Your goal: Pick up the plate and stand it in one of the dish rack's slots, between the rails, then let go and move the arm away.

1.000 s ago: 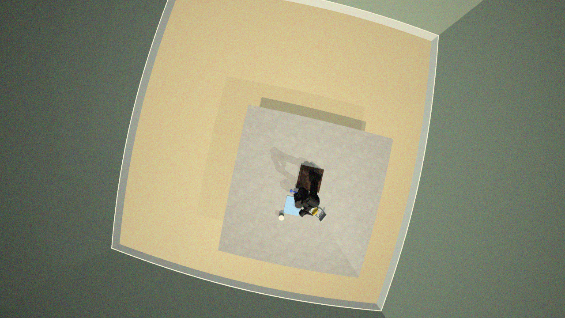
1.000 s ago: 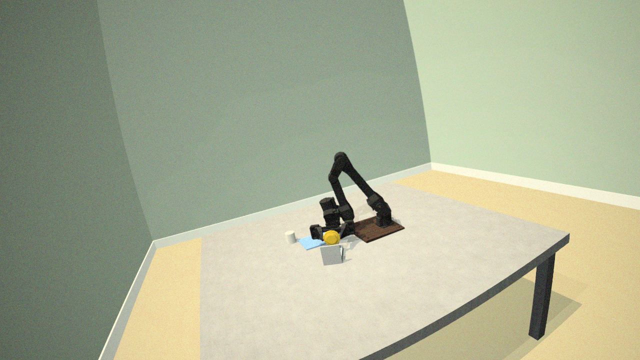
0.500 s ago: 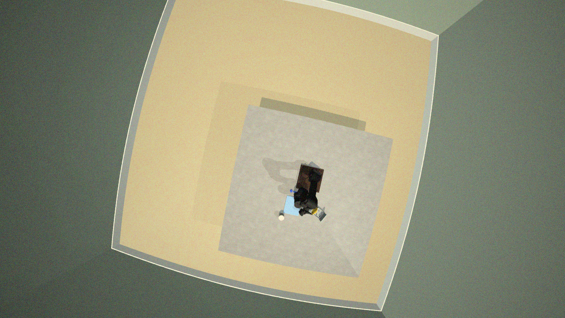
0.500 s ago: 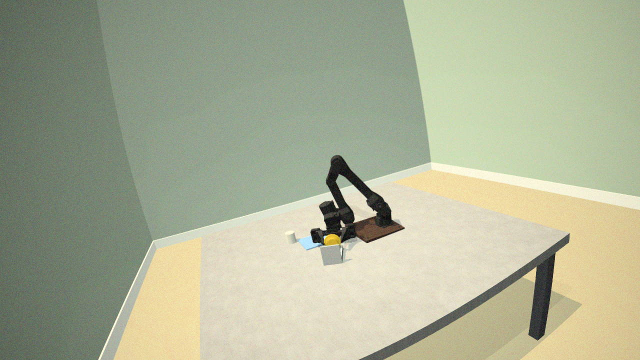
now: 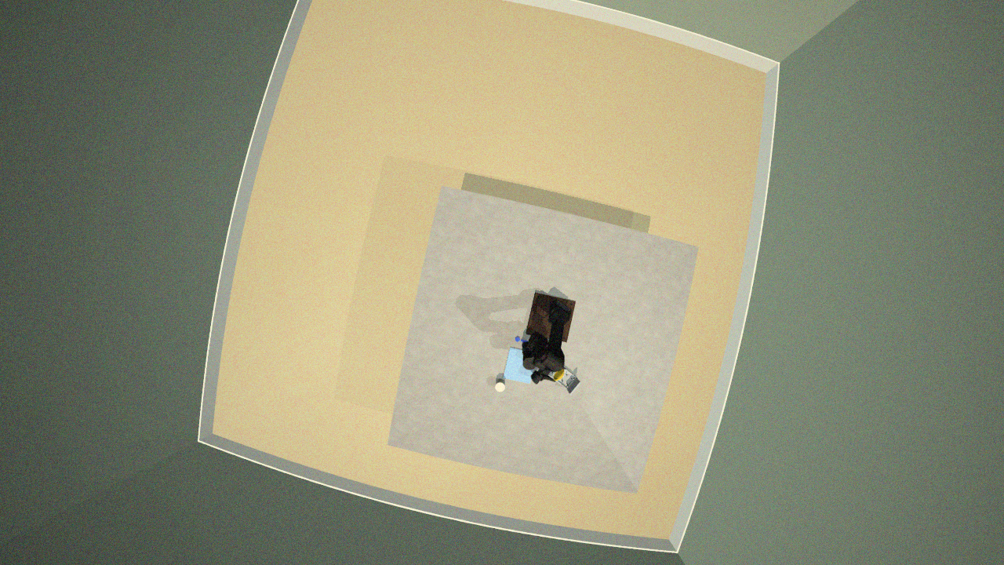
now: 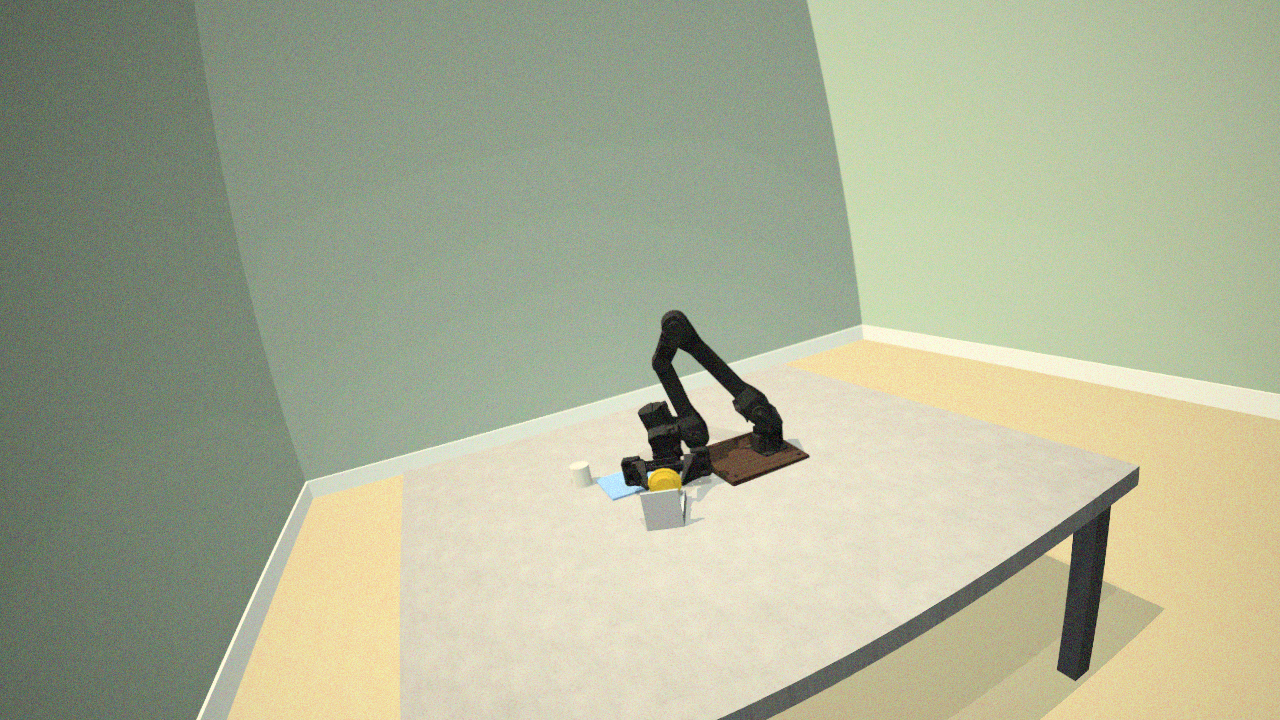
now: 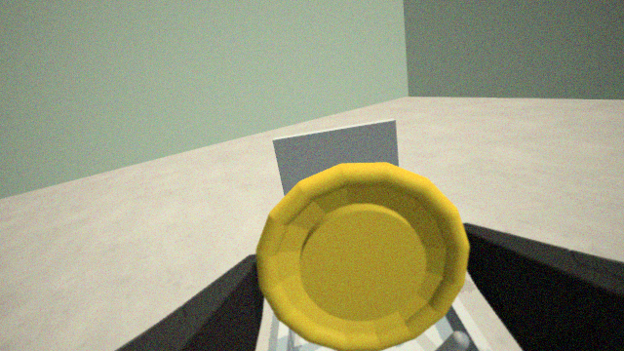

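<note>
The yellow round plate (image 5: 559,375) (image 6: 664,480) (image 7: 363,263) stands upright, its face toward the wrist camera. My gripper (image 6: 665,483) (image 7: 357,251) is shut on the plate, one black finger against each side of its rim. The dish rack (image 5: 573,383) (image 6: 663,511) (image 7: 336,148) has a grey end panel beyond the plate and pale rails below it. The plate is over or in the rack. Its lower edge is hidden behind the end panel in the exterior view, and I cannot tell which slot it is in or whether it touches the bottom.
A light blue mat (image 5: 516,365) (image 6: 617,485) lies beside the rack, partly under the arm. A white cup (image 5: 500,386) (image 6: 580,474) stands at its outer corner. A small blue object (image 5: 517,338) lies near the brown base board (image 5: 540,309) (image 6: 760,467).
</note>
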{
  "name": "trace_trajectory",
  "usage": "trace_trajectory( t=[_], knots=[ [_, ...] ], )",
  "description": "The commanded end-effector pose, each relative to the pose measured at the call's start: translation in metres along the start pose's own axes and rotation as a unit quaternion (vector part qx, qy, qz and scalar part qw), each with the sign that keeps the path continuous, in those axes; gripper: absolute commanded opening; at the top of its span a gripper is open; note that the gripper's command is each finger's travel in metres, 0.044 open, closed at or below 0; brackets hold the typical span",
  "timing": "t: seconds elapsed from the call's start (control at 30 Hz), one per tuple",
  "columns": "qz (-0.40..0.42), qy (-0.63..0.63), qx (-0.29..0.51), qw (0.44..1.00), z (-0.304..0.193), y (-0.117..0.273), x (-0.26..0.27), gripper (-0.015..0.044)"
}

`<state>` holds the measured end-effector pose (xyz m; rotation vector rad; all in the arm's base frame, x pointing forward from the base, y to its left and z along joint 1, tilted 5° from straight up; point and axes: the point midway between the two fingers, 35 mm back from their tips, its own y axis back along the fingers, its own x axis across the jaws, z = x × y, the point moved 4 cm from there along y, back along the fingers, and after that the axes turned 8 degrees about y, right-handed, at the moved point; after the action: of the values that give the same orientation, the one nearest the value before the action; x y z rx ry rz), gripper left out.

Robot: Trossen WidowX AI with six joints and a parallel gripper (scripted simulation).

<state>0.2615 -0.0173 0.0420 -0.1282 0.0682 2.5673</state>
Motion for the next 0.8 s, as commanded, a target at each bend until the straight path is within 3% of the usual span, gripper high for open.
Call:
trace_trajectory(
  t=[0.0, 0.07, 0.33, 0.63, 0.77],
  knots=[
    [0.000, 0.000, 0.000, 1.000, 0.000, 0.000, 0.000, 0.0368],
    [0.000, 0.000, 0.000, 1.000, 0.000, 0.000, 0.000, 0.0400],
    [0.000, 0.000, -0.001, 1.000, 0.006, 0.000, -0.003, 0.0400],
    [-0.003, 0.004, -0.015, 1.000, 0.098, 0.008, -0.022, 0.0400],
    [-0.003, 0.004, -0.016, 1.000, 0.113, 0.009, -0.026, 0.0400]
  ],
)
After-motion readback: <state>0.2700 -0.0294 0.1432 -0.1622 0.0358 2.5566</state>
